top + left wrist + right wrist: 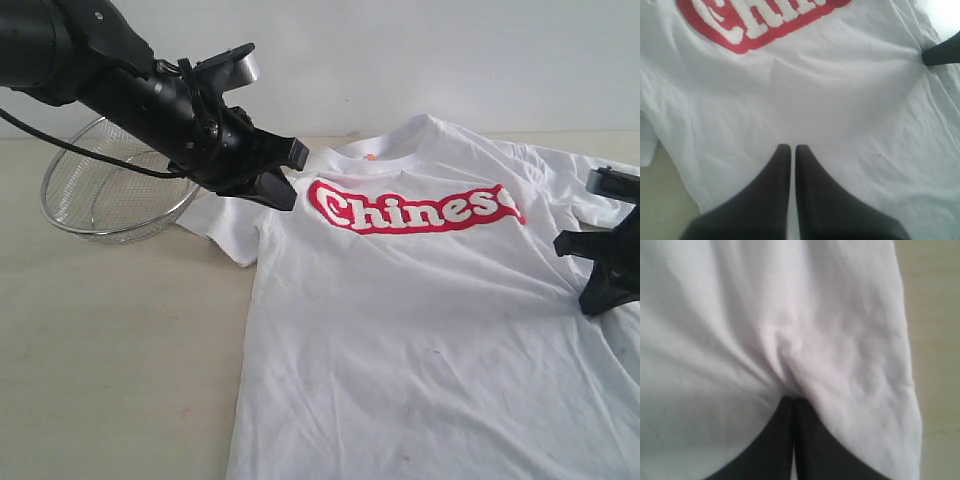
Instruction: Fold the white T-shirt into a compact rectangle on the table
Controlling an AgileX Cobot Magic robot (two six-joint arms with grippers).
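Left wrist view shows you your left pincer (792, 147) pressed shut with nothing between its fingers, hanging over the white T-shirt (840, 115). Your right pincer (792, 400) is closed on a pucker of that cloth, with creases drawn toward its tips. In the exterior view the white T-shirt lies spread chest-up on the surface (120, 350), with its red lettering (415, 208) at three o'clock of the left pincer and a mesh bowl (100, 195) at nine o'clock.

White T-shirt (420, 330): soft matt cloth, wrinkled; lettering (415, 208) red with fuzzy white pile. Table (110, 350): pale wood-grain, smooth, matt. Mesh bowl (100, 200): shiny steel wire. Left gripper (790, 148): matt black plastic.
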